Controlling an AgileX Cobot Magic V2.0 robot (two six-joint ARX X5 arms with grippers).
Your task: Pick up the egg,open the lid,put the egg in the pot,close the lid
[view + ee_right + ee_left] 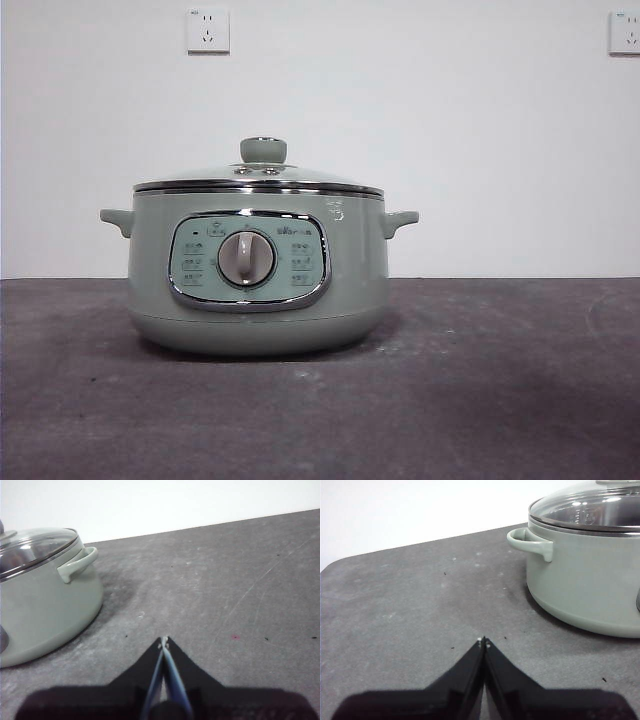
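Note:
The pale sage-green pot [258, 290] stands in the middle of the dark table, its dial facing the front camera. The glass lid [260, 175] with its green knob sits closed on it. The pot also shows in the left wrist view [580, 580] and in the right wrist view [45, 605], with the lid on in both [590, 507] [35, 547]. The egg is not in view in any frame. My left gripper [483, 641] is shut and empty above bare table beside the pot. My right gripper [164, 640] is shut and empty on the pot's other side.
The grey table [500, 380] runs to a white wall with two sockets, one at the upper left [208, 30] and one at the upper right [625, 32]. The table's rounded corner [340, 562] shows in the left wrist view.

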